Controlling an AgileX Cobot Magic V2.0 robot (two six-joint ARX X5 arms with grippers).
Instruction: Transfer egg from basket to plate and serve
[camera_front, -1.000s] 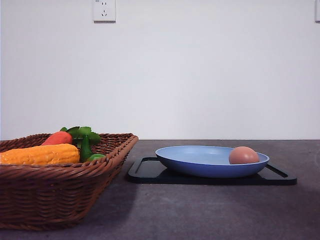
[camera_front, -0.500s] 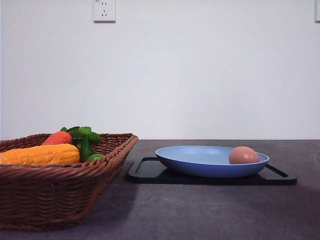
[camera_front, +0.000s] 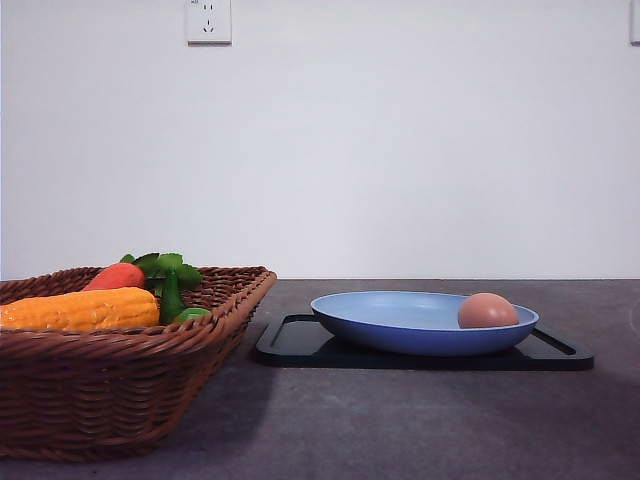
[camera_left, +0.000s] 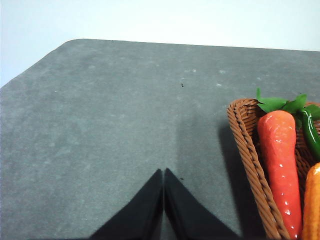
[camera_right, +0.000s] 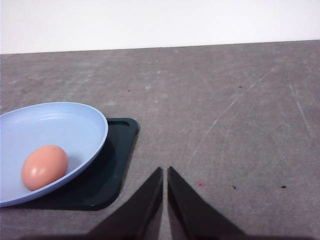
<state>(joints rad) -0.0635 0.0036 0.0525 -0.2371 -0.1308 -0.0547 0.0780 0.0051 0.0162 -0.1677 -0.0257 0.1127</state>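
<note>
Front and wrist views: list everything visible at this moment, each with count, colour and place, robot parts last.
egg: 1, brown-pink, lying in the plate near its right side
plate: 1, light blue, on the tray
tray: 1, black, on the table right of the basket
basket: 1, dark brown wicker, left on the table
corn cob: 1, orange, in the basket
carrot: 1, red-orange with green leaves, in the basket behind the corn cob
green vegetable: 1, in the basket; kind unclear
table: 1, dark grey
wall socket: 1, white, on the wall
left gripper: 1, black, shut, over bare table beside the basket
right gripper: 1, black, shut, over bare table beside the tray
</note>
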